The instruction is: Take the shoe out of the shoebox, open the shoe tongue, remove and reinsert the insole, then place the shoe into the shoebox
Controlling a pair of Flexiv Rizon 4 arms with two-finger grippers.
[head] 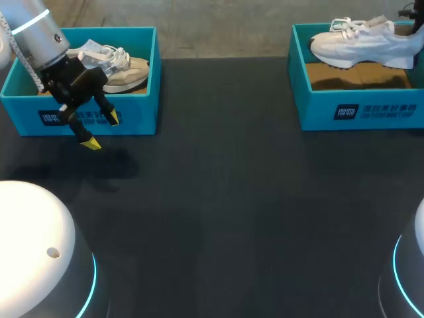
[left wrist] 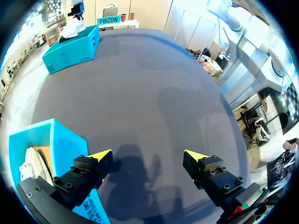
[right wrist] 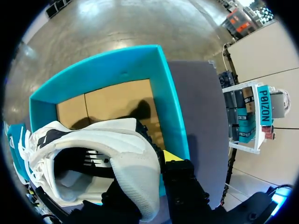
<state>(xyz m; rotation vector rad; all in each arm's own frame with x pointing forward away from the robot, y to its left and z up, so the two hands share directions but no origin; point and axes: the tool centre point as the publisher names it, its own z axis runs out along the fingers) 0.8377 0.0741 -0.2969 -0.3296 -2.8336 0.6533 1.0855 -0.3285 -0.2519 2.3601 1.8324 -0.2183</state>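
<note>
Above black-printed teal shoebox (head: 318, 109), right gripper (right wrist: 154, 164) clamping white shoe (head: 364, 43), left gripper (head: 103, 130) spread wide, empty

Left tool (head: 103, 130), its yellow-tipped fingers apart, hung over the dark worktop (head: 232, 199) just in front of a teal cardboard shoebox (head: 142, 112) holding a beige low-top shoe (head: 129, 73). At right, a white mesh sneaker (head: 364, 43) rode above the floor of a second teal shoebox (head: 318, 109).

The dark counter (head: 225, 199) carries two open teal boxes. The left shoebox (head: 99, 118) stands at its far left corner, the right shoebox (head: 361, 109) at its far right. They are well apart, with only plain dark surface between them.
</note>
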